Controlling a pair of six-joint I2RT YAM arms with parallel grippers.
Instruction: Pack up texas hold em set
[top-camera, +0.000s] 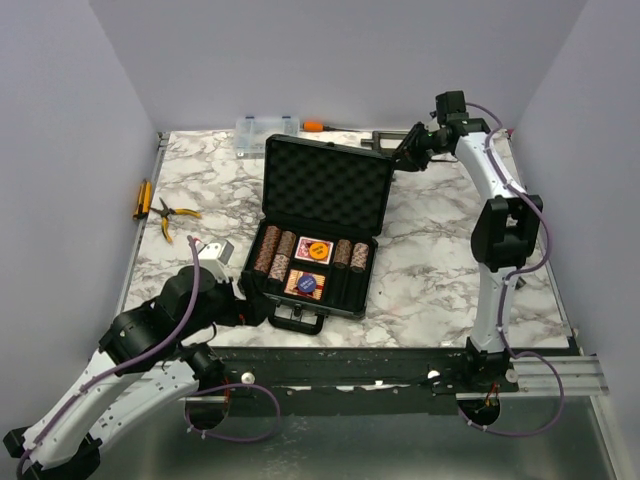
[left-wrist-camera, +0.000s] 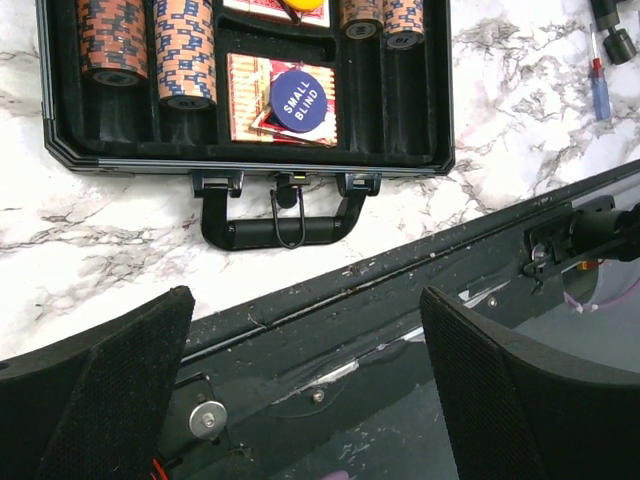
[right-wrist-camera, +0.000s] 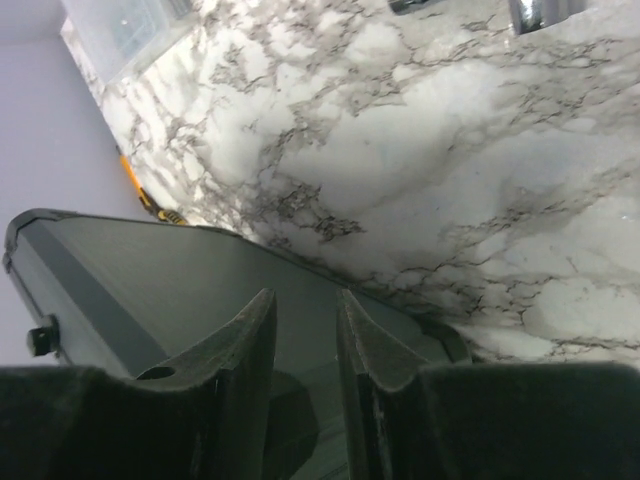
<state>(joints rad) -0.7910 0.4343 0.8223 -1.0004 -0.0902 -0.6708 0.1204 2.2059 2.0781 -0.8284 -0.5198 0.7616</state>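
Note:
The black case (top-camera: 258, 288) lies open mid-table, its foam-lined lid (top-camera: 328, 185) standing up at the back. In the tray are brown chip stacks (top-camera: 272, 250), red card decks (top-camera: 314, 250) and a blue round "small blind" token (left-wrist-camera: 299, 97). The case handle (left-wrist-camera: 275, 230) faces the table's near edge. My left gripper (left-wrist-camera: 305, 295) hovers open over that edge, just short of the handle, holding nothing. My right gripper (top-camera: 403, 153) is at the lid's top right corner, behind the lid. Its fingers (right-wrist-camera: 255, 330) are nearly together over the lid's grey back (right-wrist-camera: 150, 290), with nothing seen between them.
A clear organiser box (top-camera: 266, 132) and an orange-handled tool (top-camera: 313, 126) sit at the back edge. Yellow-handled pliers (top-camera: 172, 213) and a yellow tool (top-camera: 143, 199) lie at the left.

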